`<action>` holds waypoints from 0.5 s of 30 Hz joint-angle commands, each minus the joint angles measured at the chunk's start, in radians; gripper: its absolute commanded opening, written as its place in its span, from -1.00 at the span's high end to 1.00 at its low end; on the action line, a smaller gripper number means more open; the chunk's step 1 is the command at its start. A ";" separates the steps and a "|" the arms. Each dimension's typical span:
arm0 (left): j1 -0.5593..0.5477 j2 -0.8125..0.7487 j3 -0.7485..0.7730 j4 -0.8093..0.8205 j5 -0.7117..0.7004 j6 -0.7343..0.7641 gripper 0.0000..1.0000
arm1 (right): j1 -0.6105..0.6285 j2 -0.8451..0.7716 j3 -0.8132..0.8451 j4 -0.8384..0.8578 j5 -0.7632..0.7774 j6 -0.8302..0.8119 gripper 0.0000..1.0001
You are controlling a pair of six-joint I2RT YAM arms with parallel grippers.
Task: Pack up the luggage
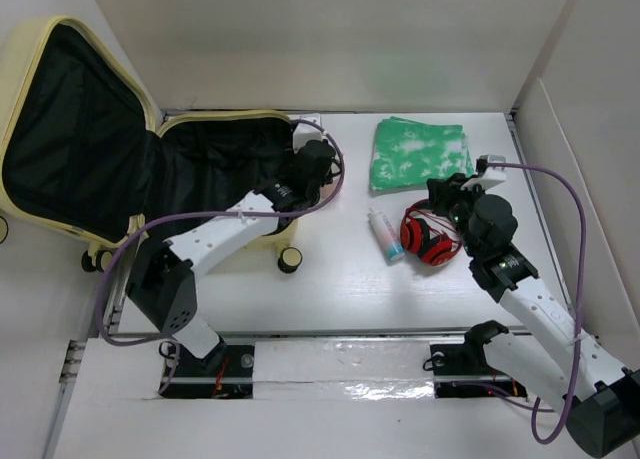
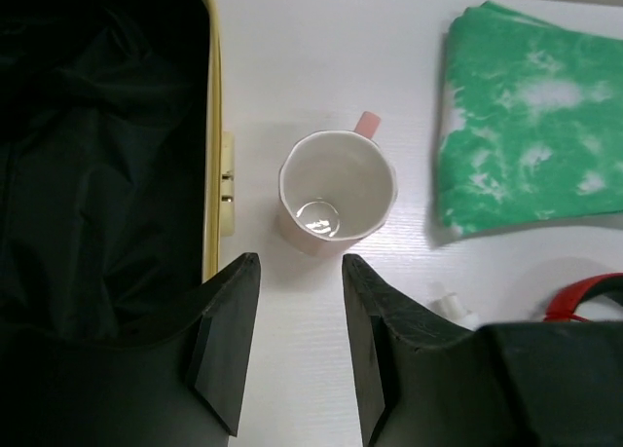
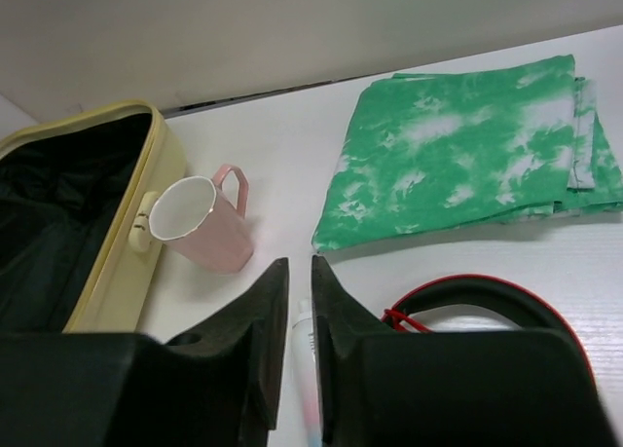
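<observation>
The luggage (image 1: 225, 117) lies open at the left, pale yellow with black lining, its lid leaning back at the far left. Its rim also shows in the left wrist view (image 2: 211, 126) and the right wrist view (image 3: 161, 174). My left gripper (image 1: 318, 157) hovers at the suitcase's right edge, open and empty (image 2: 300, 262), just short of an upright pink mug (image 2: 338, 189). The mug stands beside the rim (image 3: 209, 228) and is hidden in the top view. My right gripper (image 1: 440, 189) is shut but for a narrow slit (image 3: 300, 262) and holds nothing.
A folded green-and-white cloth (image 1: 420, 151) lies at the back right. Red headphones (image 1: 428, 237) lie just under my right wrist. A white tube (image 1: 384, 235) lies to their left on the table, showing under my right fingers (image 3: 304, 330).
</observation>
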 commanded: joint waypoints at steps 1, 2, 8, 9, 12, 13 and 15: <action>0.022 0.043 0.101 -0.002 0.056 0.044 0.26 | -0.005 -0.011 0.007 0.048 -0.019 -0.012 0.50; 0.022 0.063 0.145 -0.007 0.069 0.066 0.26 | -0.005 -0.008 0.011 0.047 -0.022 -0.012 0.41; 0.010 0.259 0.337 -0.068 0.142 0.136 0.16 | -0.005 -0.015 0.011 0.044 -0.017 -0.012 0.35; 0.022 0.312 0.361 -0.091 0.170 0.153 0.16 | -0.005 -0.018 0.011 0.044 -0.017 -0.012 0.34; 0.022 0.403 0.461 -0.136 0.185 0.167 0.16 | -0.005 -0.028 0.007 0.042 -0.013 -0.012 0.32; 0.022 0.420 0.480 -0.142 0.188 0.176 0.16 | -0.005 -0.031 0.007 0.042 -0.010 -0.012 0.31; 0.022 0.461 0.520 -0.162 0.217 0.179 0.17 | -0.005 -0.037 0.006 0.042 -0.007 -0.012 0.30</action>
